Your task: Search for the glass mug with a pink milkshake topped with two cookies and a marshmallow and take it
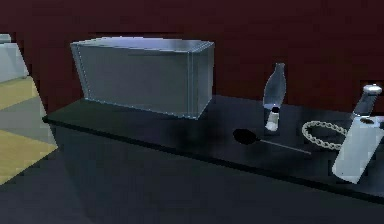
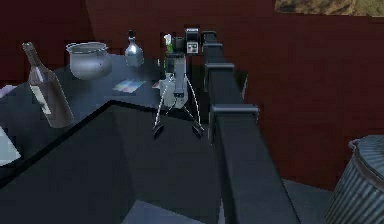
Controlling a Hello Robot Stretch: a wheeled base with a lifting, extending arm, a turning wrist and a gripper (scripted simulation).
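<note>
Spotting the gripper at the black counter's far edge; nothing's held. On that counter: metal pot, brown bottle.

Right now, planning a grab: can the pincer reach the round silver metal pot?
Probably not yet: the pincer hangs to one side of the round silver metal pot, with a small clear glass bottle between them.

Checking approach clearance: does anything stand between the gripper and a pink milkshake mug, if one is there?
Cannot be judged. By the gripper, the counter carries a flask, a metal pot and a brown bottle; none looks like a pink mug.
</note>
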